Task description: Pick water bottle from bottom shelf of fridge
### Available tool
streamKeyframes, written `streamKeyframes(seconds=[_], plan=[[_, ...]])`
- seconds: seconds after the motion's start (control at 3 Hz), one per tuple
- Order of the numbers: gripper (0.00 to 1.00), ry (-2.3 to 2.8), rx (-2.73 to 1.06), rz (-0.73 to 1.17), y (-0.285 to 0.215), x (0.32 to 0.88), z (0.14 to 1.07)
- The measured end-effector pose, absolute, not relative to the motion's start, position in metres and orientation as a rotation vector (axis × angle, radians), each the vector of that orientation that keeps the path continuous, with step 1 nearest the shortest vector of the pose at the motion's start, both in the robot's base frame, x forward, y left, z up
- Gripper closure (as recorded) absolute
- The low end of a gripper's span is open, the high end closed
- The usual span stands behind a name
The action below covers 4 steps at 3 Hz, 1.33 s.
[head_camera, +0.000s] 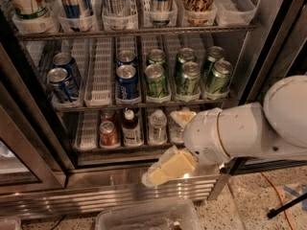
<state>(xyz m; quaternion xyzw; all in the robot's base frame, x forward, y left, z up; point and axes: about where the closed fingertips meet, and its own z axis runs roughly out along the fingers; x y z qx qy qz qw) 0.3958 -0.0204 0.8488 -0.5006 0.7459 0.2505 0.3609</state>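
The fridge (96,191) stands open in front of me. On its bottom shelf (120,150) a small clear water bottle (157,126) with a white cap stands in a white lane tray. To its left are a brown drink bottle (129,127) and a red can (109,133). My gripper (174,143) is at the shelf's front right, just right of the water bottle, and holds nothing. One cream finger (181,117) is up by the shelf. The other reaches down past the shelf's front edge. The jaws are spread apart. The arm hides the shelf's right lanes.
The rack above holds blue cans (127,80) and green cans (188,76). Dark door frames stand at the left (33,128) and right (268,47). A clear plastic bin (144,217) lies on the floor below. An orange cable (278,190) runs at the right.
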Motion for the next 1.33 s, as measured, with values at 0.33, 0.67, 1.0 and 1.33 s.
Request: streamKeyframes(seconds=[0.33, 0.67, 1.0, 1.33], plan=[[0.00, 1.920, -1.289, 0.642, -0.021, 0.397, 0.851], [0.00, 1.945, -1.282, 0.607, -0.023, 0.404, 0.847], [0.00, 1.995, -1.242, 0.468, -0.035, 0.412, 0.832], [0.00, 1.989, -1.149, 0.357, -0.054, 0.425, 0.816]])
